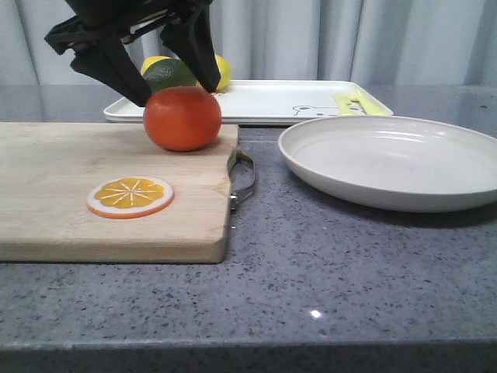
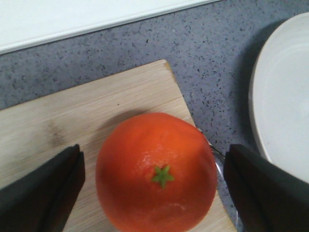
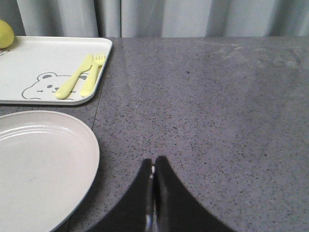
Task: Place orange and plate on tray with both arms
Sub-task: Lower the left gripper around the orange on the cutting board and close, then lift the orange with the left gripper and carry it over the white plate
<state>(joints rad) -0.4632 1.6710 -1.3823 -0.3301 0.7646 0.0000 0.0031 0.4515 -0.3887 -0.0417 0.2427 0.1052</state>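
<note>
The grey counter [image 1: 326,264] spreads wide under me, bare along its near side and off to my right. The white tray [image 1: 272,105] lies at the far side, a knife and fork [image 3: 79,76] near its right end, a lemon [image 1: 221,71] and a green fruit [image 1: 169,74] at its left. The cutting board [image 1: 93,194] fills my left foreground, and the plate [image 1: 396,159] sits just right of it, apart from the tray's near edge. The orange [image 1: 182,118] rests on the board's far right corner, close to the edge. My left gripper [image 2: 154,181] hangs over it, fingers [image 2: 46,191] spread wide either side, not touching. My right gripper [image 3: 153,193] hovers beside the plate, fingers pressed together, holding nothing. An orange slice [image 1: 130,196] lies nearer on the board.
</note>
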